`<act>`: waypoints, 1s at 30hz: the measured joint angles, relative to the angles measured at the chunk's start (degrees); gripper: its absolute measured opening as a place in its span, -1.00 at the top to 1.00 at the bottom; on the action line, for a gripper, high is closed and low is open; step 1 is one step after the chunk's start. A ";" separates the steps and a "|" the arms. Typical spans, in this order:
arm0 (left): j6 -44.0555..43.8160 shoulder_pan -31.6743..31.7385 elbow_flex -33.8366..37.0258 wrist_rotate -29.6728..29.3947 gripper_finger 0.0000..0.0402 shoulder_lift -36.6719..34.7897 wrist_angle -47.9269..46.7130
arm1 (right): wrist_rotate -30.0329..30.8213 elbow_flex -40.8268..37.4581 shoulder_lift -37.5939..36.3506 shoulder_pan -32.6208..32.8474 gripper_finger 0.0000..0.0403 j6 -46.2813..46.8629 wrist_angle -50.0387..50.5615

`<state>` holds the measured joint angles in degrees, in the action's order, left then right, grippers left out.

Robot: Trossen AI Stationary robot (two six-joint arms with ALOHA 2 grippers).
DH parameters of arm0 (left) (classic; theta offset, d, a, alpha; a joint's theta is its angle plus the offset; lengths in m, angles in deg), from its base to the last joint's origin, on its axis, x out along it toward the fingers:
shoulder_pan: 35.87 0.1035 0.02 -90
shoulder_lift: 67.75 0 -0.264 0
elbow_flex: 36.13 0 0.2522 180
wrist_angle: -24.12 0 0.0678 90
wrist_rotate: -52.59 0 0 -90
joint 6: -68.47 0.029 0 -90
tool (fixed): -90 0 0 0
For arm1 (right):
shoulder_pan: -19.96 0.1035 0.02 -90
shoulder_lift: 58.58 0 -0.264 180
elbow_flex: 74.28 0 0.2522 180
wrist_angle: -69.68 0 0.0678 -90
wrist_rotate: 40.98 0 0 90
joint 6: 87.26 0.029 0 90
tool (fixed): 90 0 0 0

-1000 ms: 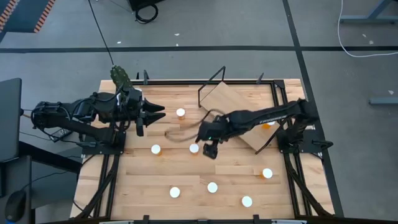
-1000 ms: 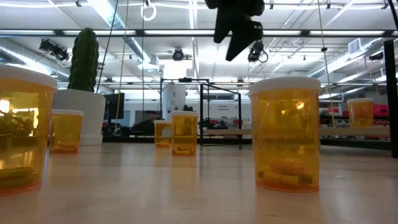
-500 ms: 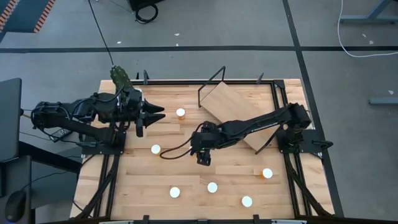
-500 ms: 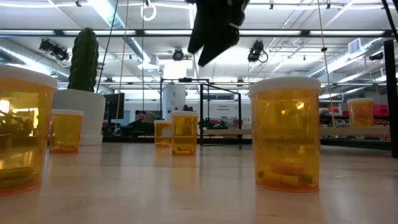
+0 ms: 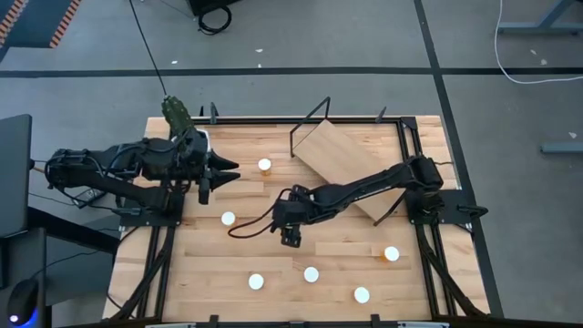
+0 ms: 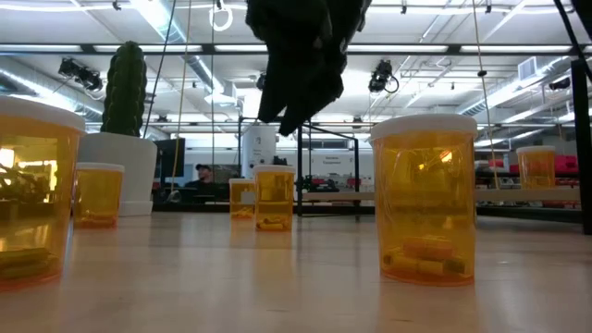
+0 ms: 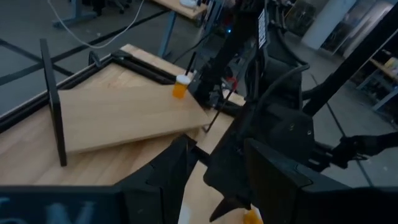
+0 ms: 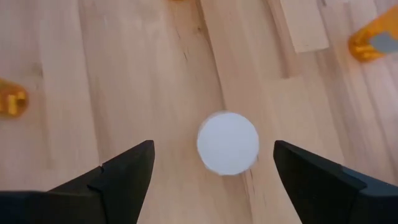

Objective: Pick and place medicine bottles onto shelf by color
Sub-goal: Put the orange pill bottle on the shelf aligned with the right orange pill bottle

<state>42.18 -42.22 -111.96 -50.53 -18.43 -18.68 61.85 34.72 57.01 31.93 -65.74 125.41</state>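
Several small orange medicine bottles with white caps stand upright on the wooden table, among them one (image 5: 228, 219) at the left and one (image 5: 311, 273) near the front. My right gripper (image 5: 290, 235) hovers open over the table's middle and covers another bottle from above. In the right wrist view that bottle's white cap (image 8: 228, 142) shows between the spread fingers, lower down. In the low view the gripper (image 6: 291, 102) hangs clear above a bottle (image 6: 274, 197). My left gripper (image 5: 221, 171) waits open at the far left, raised. The shelf (image 5: 332, 150) stands tilted at the far middle.
A cactus in a white pot (image 6: 125, 139) stands at the far left corner, beside my left arm. More bottles (image 5: 264, 165) stand at the near right (image 5: 362, 294) (image 5: 391, 253), at the near left (image 5: 256, 281) and near the shelf. Another bottle (image 7: 180, 87) stands on the shelf.
My right gripper has moved toward the table's left and near edges and come down, from beside the middle bottle to right over it. It has stayed open. The bottles have not moved.
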 joint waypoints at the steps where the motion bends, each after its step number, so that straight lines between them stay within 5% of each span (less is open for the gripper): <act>1: 0.00 0.00 0.00 0.00 0.17 0.00 -0.28 | 0.12 0.00 0.49 0.00 -0.68 0.03 0.02; 30: -0.02 0.02 -0.04 2.45 0.17 0.11 5.01 | -2.15 0.00 4.11 -2.47 -0.68 10.29 -2.39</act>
<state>42.16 -42.20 -112.00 -48.09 -18.33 -13.67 59.70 34.72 61.12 29.46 -55.45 123.03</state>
